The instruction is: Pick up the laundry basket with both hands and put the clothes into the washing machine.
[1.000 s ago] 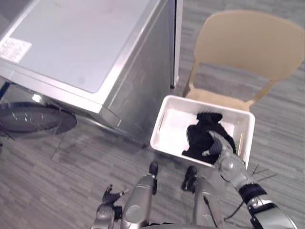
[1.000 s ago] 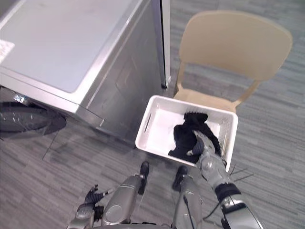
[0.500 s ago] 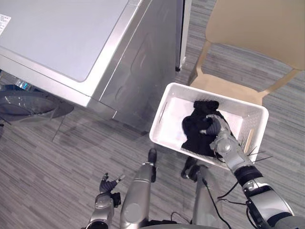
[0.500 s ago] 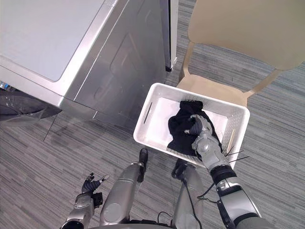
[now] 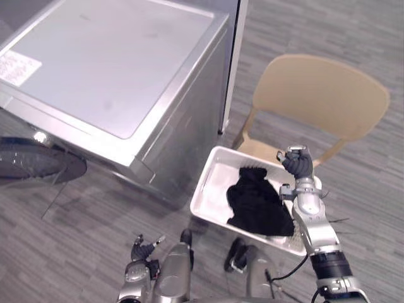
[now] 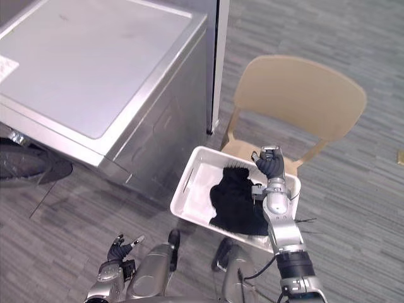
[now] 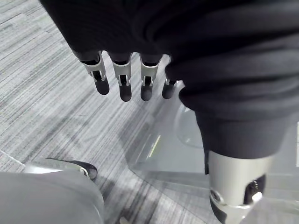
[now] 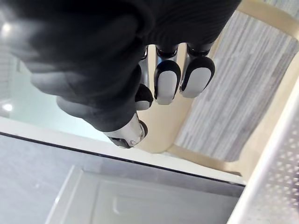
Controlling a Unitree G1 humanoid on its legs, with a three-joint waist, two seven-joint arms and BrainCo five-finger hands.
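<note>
Noting washing machine (image 5: pixel 113 69) at left, with round door (image 5: pixel 38 165) swung open at far left. Spotting left hand (image 5: pixel 140 251) hanging low over floor (image 5: pixel 95 214), fingers spread loose, holding nothing.

Judging laundry basket (image 5: pixel 208 183) as stiff, light plastic. Placing it on floor just beside machine's side wall and in front of chair (image 5: pixel 319 95). Favouring a hold at the slot handles in the two short walls, one hand each, keeping it level.

Judging black clothes (image 5: pixel 257 203) heaped inside basket as soft, limp and light, likely sagging and trailing. Favouring a pinch on a thick fold over a thin edge.

Seeing right hand (image 5: pixel 297 165) raised over basket's far right corner, fingers looking curled in, empty.

Comparing with half a second back:
- Finding right hand no longer down on clothes but lifted clear, carrying none of them.
- Finding clothes lying in basket as before.
- Finding left hand low as before.
- Reading the whole-scene shift as camera moving, not machine or chair.
</note>
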